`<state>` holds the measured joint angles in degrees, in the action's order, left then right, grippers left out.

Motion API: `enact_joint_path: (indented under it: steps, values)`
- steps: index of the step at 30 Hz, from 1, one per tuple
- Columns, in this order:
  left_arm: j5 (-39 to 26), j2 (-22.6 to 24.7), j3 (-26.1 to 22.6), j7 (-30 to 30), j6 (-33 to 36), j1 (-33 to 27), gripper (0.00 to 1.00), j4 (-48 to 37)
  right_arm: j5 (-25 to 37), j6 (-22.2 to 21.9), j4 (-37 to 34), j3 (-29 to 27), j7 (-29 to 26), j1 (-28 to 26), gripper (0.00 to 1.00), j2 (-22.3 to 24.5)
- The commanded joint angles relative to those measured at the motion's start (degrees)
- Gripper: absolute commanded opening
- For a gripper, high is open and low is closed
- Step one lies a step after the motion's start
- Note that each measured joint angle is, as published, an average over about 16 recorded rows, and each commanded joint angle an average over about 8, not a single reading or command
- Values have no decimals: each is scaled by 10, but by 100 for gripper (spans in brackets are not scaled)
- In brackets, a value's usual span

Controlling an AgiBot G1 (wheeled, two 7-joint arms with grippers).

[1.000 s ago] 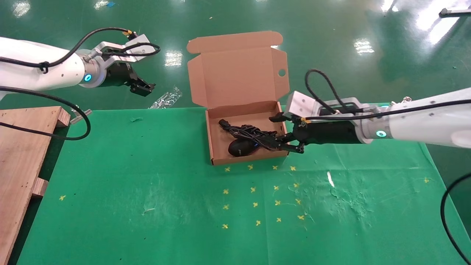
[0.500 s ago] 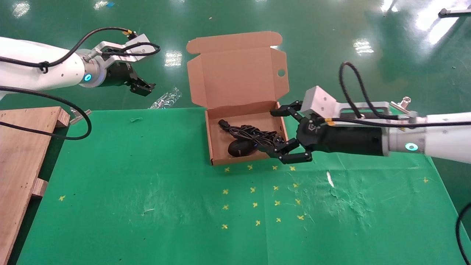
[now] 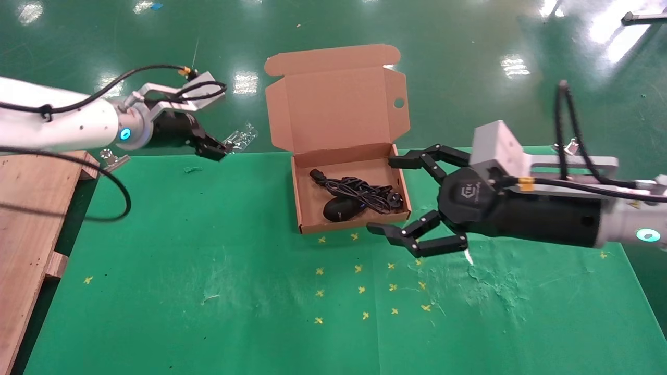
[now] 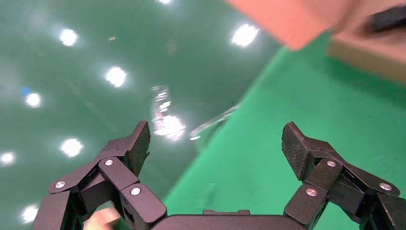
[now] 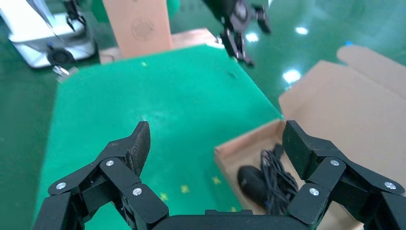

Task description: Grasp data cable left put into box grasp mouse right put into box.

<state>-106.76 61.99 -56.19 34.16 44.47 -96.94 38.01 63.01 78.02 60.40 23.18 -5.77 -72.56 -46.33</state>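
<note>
Two claws are mine. From my head, my right claw [image 3: 398, 195] hangs wide open and empty just right of the box [image 3: 305, 208]. The mouse [image 3: 341, 209] and data cable [image 3: 359, 188] lie inside. My left claw [image 3: 211, 148] floats far left. My left wrist shows fingers [image 4: 136, 146] spread, holding nothing. My right wrist shows the same over the box [image 5: 230, 148]. I can read no words.

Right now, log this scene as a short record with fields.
box: open on green table cover, lid upright
data cable: inside box, bundled
mouse: inside box, near front wall
right gripper: open, empty, beside box's right wall
left gripper: open, empty, over table's far left edge
remaining: nothing left to load
</note>
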Motion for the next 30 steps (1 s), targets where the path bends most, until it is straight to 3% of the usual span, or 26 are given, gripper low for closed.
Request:
enact_joint_path:
  steps: [1, 21, 30]
  values:
    - [25, -10, 16, -9, 16, 14, 100, 14, -18, 6, 11, -6, -4, 9, 100, 9]
    - [274, -114, 170, -99, 174, 149, 100, 150, -191, 69, 119, -65, -45, 99, 100, 102]
    - [386, -160, 239, -139, 245, 210, 100, 212, -212, 77, 131, -71, -50, 110, 100, 113]
